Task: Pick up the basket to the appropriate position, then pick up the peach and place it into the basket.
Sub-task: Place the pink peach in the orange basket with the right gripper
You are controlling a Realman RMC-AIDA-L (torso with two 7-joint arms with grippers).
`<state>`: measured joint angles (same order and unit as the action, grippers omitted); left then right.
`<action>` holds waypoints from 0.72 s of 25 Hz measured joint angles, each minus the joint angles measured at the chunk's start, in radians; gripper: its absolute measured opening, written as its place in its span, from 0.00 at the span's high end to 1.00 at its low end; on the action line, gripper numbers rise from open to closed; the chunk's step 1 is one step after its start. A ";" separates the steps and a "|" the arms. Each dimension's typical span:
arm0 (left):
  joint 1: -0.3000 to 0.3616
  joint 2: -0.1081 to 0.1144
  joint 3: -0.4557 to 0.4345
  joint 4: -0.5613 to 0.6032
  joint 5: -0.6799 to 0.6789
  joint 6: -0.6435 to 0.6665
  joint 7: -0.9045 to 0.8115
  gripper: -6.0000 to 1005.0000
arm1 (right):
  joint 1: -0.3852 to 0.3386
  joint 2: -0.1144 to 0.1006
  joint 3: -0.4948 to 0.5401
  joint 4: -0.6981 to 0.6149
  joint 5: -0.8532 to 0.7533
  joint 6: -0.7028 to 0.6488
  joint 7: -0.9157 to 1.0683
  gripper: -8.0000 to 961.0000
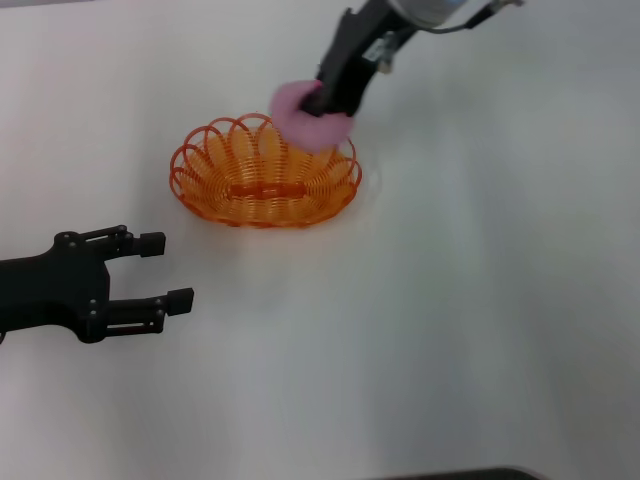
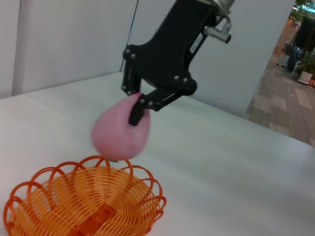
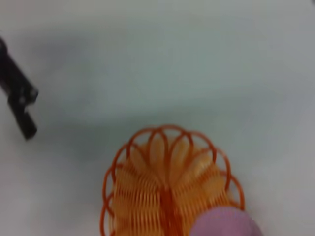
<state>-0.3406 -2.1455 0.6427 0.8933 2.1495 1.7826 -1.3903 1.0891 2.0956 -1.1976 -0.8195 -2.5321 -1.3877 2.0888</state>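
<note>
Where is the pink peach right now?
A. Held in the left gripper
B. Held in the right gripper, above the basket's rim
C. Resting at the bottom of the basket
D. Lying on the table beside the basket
B. The right gripper is shut on the peach, which hangs in the air just over the rim of the basket; the left gripper hovers open and empty, off to the side above the table.
</note>
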 joint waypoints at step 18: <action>-0.010 -0.002 -0.001 -0.002 -0.005 0.000 -0.001 0.18 | 0.048 0.003 -0.116 0.198 0.214 0.205 -0.074 0.93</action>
<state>-0.3503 -2.1476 0.6419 0.8912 2.1440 1.7823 -1.3914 1.1370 2.0984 -1.3133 -0.6211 -2.3185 -1.1824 2.0145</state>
